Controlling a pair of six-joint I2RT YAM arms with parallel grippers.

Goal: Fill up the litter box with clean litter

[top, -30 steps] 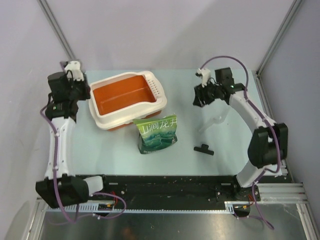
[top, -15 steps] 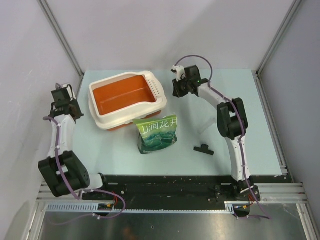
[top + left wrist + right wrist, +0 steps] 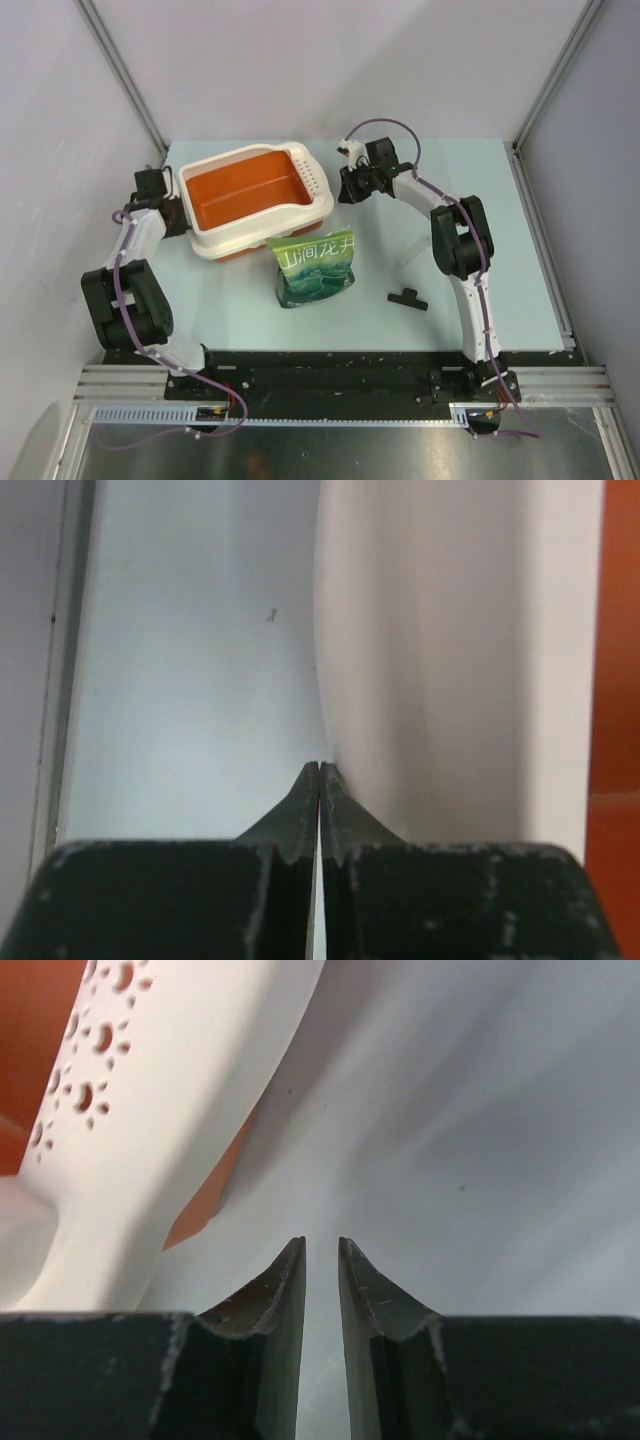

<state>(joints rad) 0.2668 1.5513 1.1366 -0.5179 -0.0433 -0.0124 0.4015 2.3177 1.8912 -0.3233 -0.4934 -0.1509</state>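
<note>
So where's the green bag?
In the top view, the green bag sits mid-table, in front of the litter box, a small black part to its right.

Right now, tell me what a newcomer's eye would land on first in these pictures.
The litter box, bare bright orange inside, sits left of centre at the back of the table. A gripper stands close at each end: the left gripper by its cream rim, the right gripper by its perforated end. A green pouch stands just in front of the box.
</note>
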